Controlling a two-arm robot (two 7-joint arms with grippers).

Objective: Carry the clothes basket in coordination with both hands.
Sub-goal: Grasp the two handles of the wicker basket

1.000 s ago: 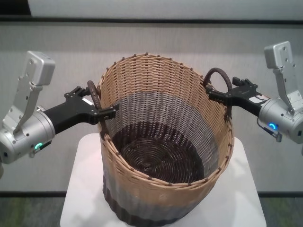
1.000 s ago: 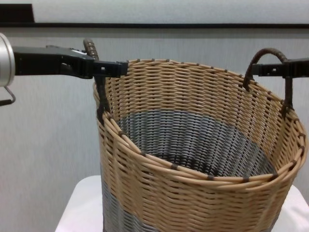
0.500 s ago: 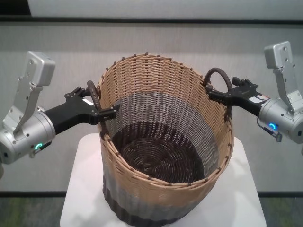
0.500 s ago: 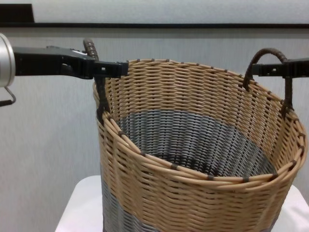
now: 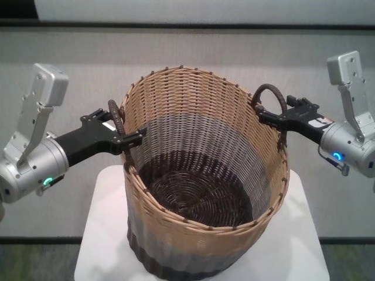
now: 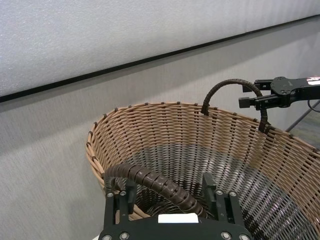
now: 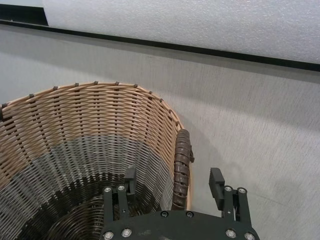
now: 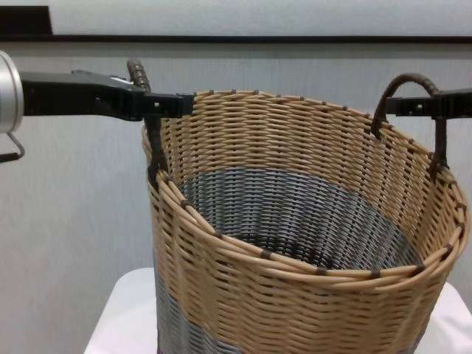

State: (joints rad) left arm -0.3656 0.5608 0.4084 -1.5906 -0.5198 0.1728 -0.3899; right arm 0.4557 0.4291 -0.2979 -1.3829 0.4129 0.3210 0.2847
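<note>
Wrist views show open fingers straddling clothes basket handles

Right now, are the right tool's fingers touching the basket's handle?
Apart. The right wrist view shows the handle between the right tool's open fingers, with a visible gap on each side.

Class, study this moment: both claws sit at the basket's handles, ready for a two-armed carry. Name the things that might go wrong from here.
1. In both wrist views, the fingers stand apart around each handle, not clamped. The right claw or left claw might slide along its loop.
2. The clothes basket looks tilted on the white stand. An uneven lift may tip it further.
3. The left handle lies across that claw, so it may twist under load.
</note>
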